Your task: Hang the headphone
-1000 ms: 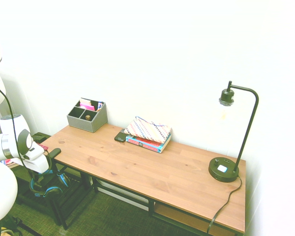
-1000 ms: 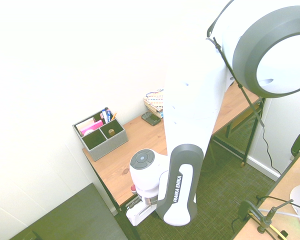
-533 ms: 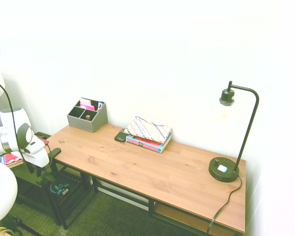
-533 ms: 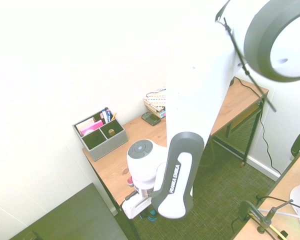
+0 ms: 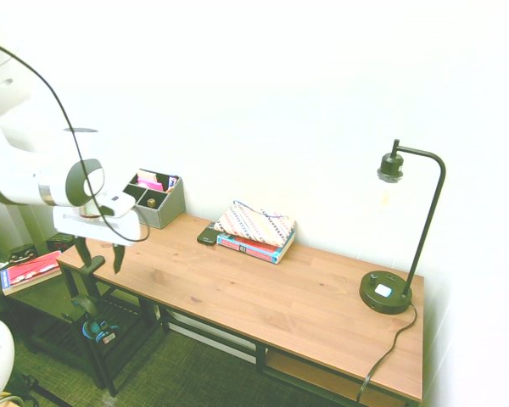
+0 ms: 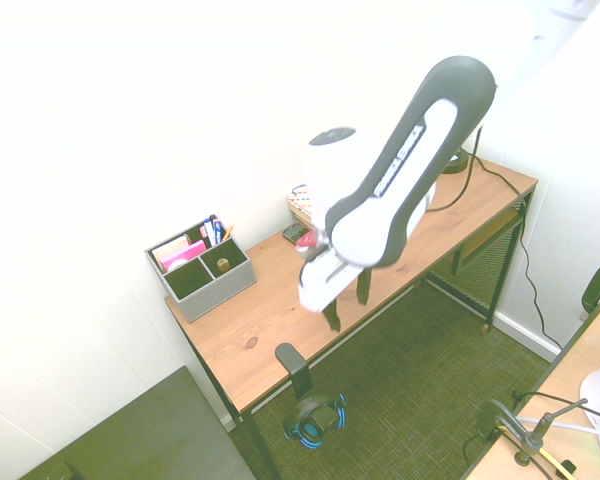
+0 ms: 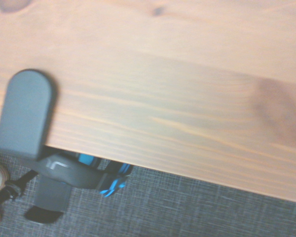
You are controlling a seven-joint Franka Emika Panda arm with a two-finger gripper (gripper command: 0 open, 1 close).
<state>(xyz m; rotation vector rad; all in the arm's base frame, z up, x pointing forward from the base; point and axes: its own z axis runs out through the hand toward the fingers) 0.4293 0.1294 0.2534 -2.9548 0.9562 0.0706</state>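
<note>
Headphone (image 6: pixel 313 420) with blue rims, hanging below the bench (image 6: pixel 280 300) edge from a dark clamp-on hook (image 6: pixel 292 366) at the bench's end; it shows also in the first exterior view (image 5: pixel 97 329). Gripper (image 6: pixel 347 305) above the bench top near that end, pointing down, jaws apart and empty. Farther along the bench: grey organiser (image 5: pixel 150 200), book with patterned cloth on top, black lamp (image 5: pixel 399 229).

Count from my station, desk corner.
I see one headphone (image 6: pixel 314 420), one lamp (image 5: pixel 398 242), one grey organizer (image 5: pixel 151 200), one phone (image 5: pixel 208 236), one book (image 5: pixel 254 247), one patterned cloth (image 5: pixel 256 222).
</note>
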